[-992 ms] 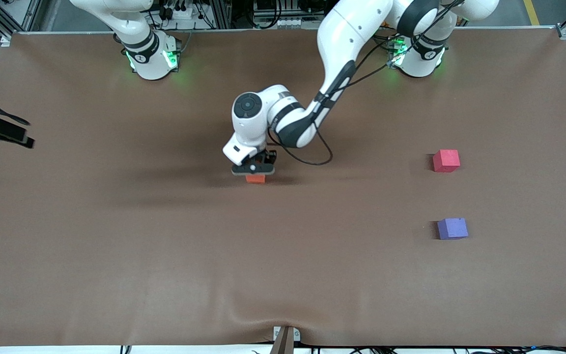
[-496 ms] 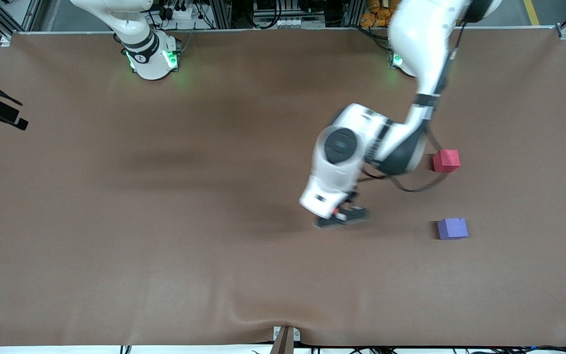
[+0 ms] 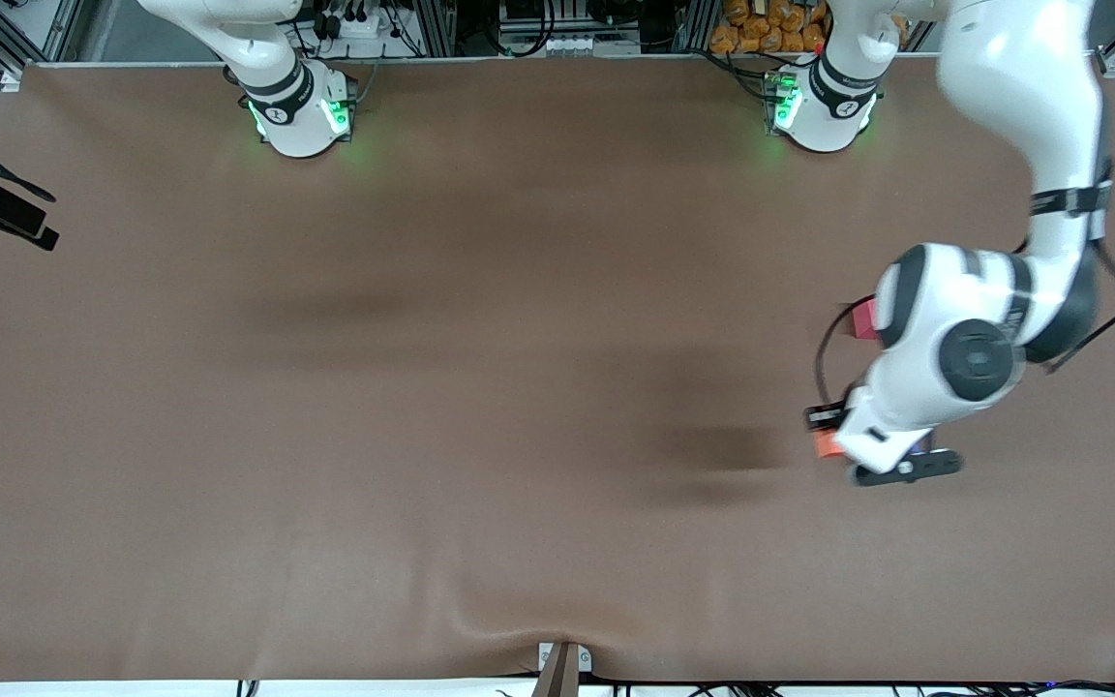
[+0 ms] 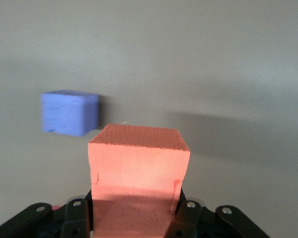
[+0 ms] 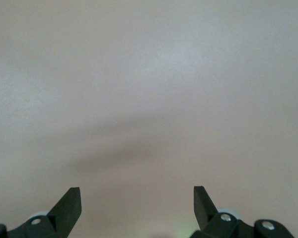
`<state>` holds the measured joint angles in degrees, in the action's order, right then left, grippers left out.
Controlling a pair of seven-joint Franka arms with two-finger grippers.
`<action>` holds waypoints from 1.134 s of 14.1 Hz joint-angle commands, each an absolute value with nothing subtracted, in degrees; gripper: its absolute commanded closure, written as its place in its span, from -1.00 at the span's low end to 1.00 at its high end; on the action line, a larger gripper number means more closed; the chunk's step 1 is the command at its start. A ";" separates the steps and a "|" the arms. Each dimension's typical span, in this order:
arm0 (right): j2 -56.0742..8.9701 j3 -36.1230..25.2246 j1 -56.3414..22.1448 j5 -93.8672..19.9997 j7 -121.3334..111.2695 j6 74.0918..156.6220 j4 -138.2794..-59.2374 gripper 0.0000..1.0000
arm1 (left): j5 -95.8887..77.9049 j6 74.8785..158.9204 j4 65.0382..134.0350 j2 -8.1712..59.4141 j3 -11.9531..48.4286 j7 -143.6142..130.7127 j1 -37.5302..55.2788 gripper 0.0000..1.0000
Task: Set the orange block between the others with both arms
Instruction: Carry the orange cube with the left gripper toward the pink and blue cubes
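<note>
My left gripper [image 3: 828, 434] is shut on the orange block [image 3: 825, 445], carried above the table at the left arm's end. In the left wrist view the orange block [image 4: 139, 163] sits squeezed between the black fingers [image 4: 188, 215], and the purple-blue block [image 4: 69, 112] lies on the table just past it. In the front view the left hand hides that purple-blue block and covers most of the red-pink block [image 3: 862, 319]. My right gripper [image 5: 136, 191] is open over bare table with nothing between its fingers.
The brown table cover [image 3: 480, 407] is a wide bare stretch between the two green-lit bases [image 3: 298, 111] [image 3: 821, 106]. A dark shadow [image 3: 712, 450] lies beside the left hand. A small bracket [image 3: 562, 663] sits at the table's front edge.
The left arm has lifted the orange block from the table's middle and swung it to the left arm's end, over the spot by the purple-blue and red-pink blocks.
</note>
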<state>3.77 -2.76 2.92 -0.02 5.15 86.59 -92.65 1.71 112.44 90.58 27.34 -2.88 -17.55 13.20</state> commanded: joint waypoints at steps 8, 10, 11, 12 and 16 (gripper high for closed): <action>3.25 -3.08 2.81 -3.34 5.80 88.51 -92.90 -1.00 | 2.29 127.87 115.12 17.49 -1.58 -5.19 2.38 1.00; 3.25 -3.08 2.81 -3.25 5.80 88.33 -92.90 -1.00 | 2.20 132.17 118.28 17.58 -1.41 -5.18 1.23 1.00; 3.25 -3.08 2.73 -3.08 5.80 87.98 -92.90 -1.00 | 2.02 134.36 119.87 17.67 -1.41 -5.19 1.14 1.00; 3.34 -3.08 2.64 -2.82 5.63 87.80 -92.90 -1.00 | 2.02 137.08 121.71 17.75 -1.41 -5.19 1.06 1.00; 3.25 -3.08 2.46 -2.46 5.63 88.42 -92.90 -1.00 | 2.02 142.29 124.54 18.81 -1.41 -5.19 1.14 1.00</action>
<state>3.03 -3.24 2.30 -2.20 5.21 88.09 -92.71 1.72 140.74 122.89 19.85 -2.15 -5.64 1.77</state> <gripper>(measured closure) 0.000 0.458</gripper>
